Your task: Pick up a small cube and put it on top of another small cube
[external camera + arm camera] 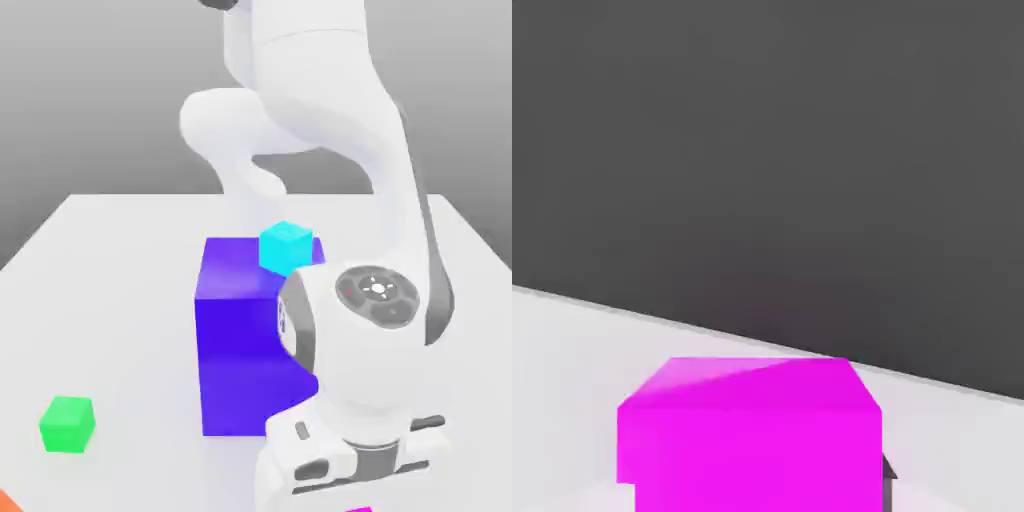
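A small magenta cube (750,432) is held in my gripper above the white table (572,330), seen close up in the hand view, with a dark sliver of finger (887,468) against its side. A sliver of the same cube (360,509) peeks out under my gripper's hand (355,460) at the near edge of the exterior view. The gripper is shut on this cube. A small cyan cube (286,247) rests on top of a tall blue block (235,340). A small green cube (67,424) lies on the table at the exterior view's left.
The tall blue block stands mid-table, just behind and to the exterior view's left of my hand. My white arm (330,120) arches over it from the back. An orange corner (5,501) shows at the lower left edge.
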Controlling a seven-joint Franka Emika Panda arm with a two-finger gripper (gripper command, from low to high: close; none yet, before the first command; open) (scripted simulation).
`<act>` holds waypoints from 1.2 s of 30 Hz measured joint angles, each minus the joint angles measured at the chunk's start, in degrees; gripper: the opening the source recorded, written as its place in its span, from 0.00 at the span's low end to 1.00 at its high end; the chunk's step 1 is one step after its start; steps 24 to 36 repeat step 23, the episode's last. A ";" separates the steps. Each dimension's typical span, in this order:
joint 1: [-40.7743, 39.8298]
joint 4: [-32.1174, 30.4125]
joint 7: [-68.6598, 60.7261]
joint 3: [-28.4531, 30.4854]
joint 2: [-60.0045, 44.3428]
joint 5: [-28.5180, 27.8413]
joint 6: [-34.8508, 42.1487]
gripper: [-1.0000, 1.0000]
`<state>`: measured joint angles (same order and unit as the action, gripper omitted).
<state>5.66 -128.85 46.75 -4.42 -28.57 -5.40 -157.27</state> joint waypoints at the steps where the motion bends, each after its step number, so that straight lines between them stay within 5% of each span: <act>1: -0.20 -0.38 -0.22 -0.26 1.72 0.30 1.34 0.00; 4: -1.51 -2.13 -1.09 0.07 7.35 1.44 5.20 0.00; 15: -19.34 -15.32 -5.59 15.46 21.63 6.57 6.30 0.00; 20: -25.24 -16.60 -10.74 16.32 15.01 13.11 -1.28 0.00; 21: -25.60 -16.57 -11.18 15.97 14.03 13.71 -2.20 1.00; 36: -25.61 -16.57 -11.18 15.97 14.03 13.71 -2.20 1.00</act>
